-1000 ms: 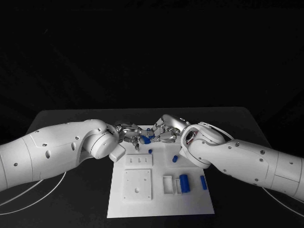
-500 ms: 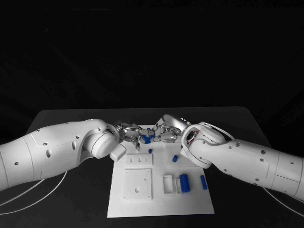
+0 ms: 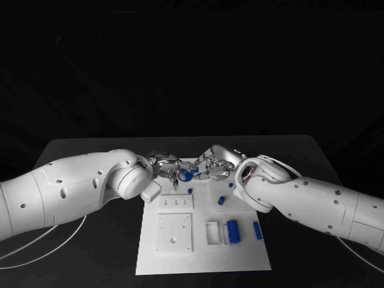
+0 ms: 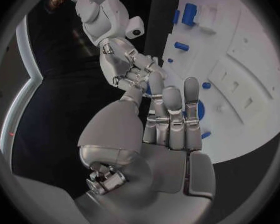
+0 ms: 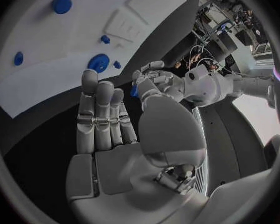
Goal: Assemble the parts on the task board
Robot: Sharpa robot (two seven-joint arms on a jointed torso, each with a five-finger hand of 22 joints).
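The white task board [image 3: 201,252] lies in the middle of the table. Above its far end my left hand [image 3: 164,167] and right hand [image 3: 213,166] face each other, fingertips close together. A small blue part [image 5: 134,90] sits between them, and my left hand [image 4: 168,119] pinches the small blue part [image 4: 148,88] between thumb and a finger. My right hand [image 5: 105,119] has its fingers stretched out and apart just beside the part. A round blue part [image 5: 98,62] lies on the board under the hands.
Blue parts lie on the board: a small peg [image 3: 190,191], another [image 3: 221,200], a larger cylinder [image 3: 233,231] beside white blocks [image 3: 212,233], and a slim one [image 3: 257,230]. A square white plate [image 3: 174,233] sits at the near left. Both forearms flank the board.
My right hand has opened a little, still close to the left hand. The left hand stays where it was, with the blue part at its fingertips.
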